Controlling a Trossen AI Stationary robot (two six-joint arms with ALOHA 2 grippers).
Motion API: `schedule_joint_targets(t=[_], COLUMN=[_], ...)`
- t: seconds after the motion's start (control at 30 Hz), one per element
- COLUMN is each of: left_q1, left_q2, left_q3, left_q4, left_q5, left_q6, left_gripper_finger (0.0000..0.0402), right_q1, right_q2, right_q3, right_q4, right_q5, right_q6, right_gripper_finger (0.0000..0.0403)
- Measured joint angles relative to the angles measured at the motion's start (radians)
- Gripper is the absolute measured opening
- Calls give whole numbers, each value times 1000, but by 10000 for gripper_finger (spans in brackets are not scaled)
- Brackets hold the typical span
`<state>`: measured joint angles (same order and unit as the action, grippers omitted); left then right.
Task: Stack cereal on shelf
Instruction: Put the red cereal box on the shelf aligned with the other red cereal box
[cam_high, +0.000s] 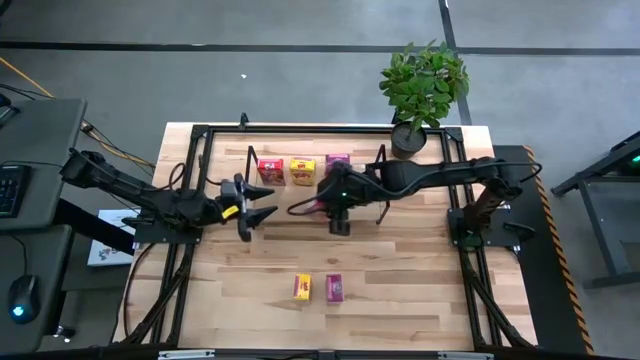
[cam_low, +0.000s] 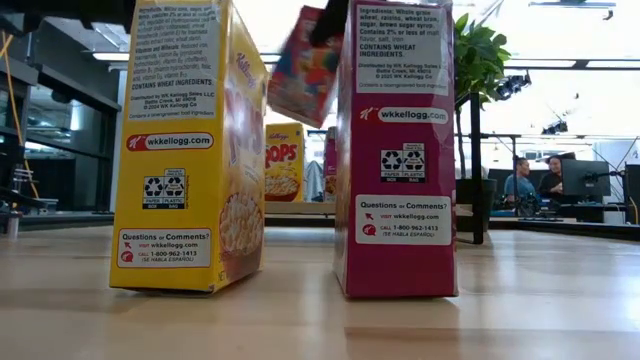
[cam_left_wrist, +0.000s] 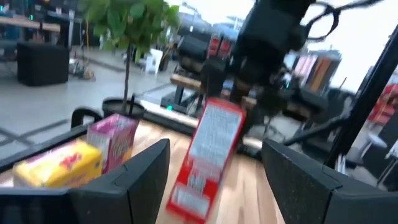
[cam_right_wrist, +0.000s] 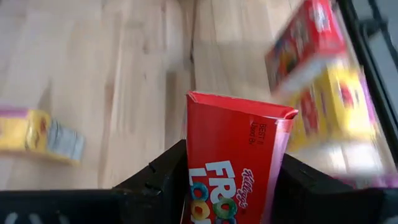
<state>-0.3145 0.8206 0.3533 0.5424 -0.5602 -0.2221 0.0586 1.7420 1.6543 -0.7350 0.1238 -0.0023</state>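
My right gripper (cam_high: 340, 222) is shut on a red cereal box (cam_right_wrist: 239, 162), held in the air in front of the shelf (cam_high: 285, 192). The shelf bears a red box (cam_high: 270, 170), a yellow box (cam_high: 302, 171) and a magenta box (cam_high: 337, 163), standing in a row. My left gripper (cam_high: 265, 202) is open and empty just left of the held box, its fingers pointing at the box (cam_left_wrist: 208, 158). A yellow box (cam_high: 302, 287) and a magenta box (cam_high: 335, 288) stand upright near the table's front edge. My right gripper pinches the red box by its two broad faces (cam_right_wrist: 277, 168) between its two fingers (cam_right_wrist: 305, 183), at the box's upper end. The fingers point down from above. The box hangs below them, tilted and clear of the table (cam_low: 305, 65).
A potted plant (cam_high: 422, 85) stands at the table's far right corner. Black frame rails (cam_high: 190, 180) run along the table's left and right sides. Bare wood (cam_high: 400, 270) lies between the shelf and the two front boxes. People sit in the room behind (cam_low: 535, 185).
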Motion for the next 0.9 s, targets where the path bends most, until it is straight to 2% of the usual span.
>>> schedule_joint_targets(t=[0.23,0.4,0.5,0.77,0.9], left_q1=[0,0,1,56,108], left_q2=[1,13,38,166,245], left_q3=[0,1,20,160,211], left_q4=[13,9,-20,-217,-249], left_q5=[4,105,116,166,166], left_q6=[34,73,93,130,141], left_gripper_finger=[243,244,248,311,336], right_q1=[3,3,3,3,3], right_q2=[14,14,14,14,14], right_q3=[0,0,0,0,0], right_q4=[52,40,44,44,45], right_q5=[-27,-27,-27,-42,-58], right_q6=[-32,-32,-38,-51,-51], right_gripper_finger=[158,158,158,158,158])
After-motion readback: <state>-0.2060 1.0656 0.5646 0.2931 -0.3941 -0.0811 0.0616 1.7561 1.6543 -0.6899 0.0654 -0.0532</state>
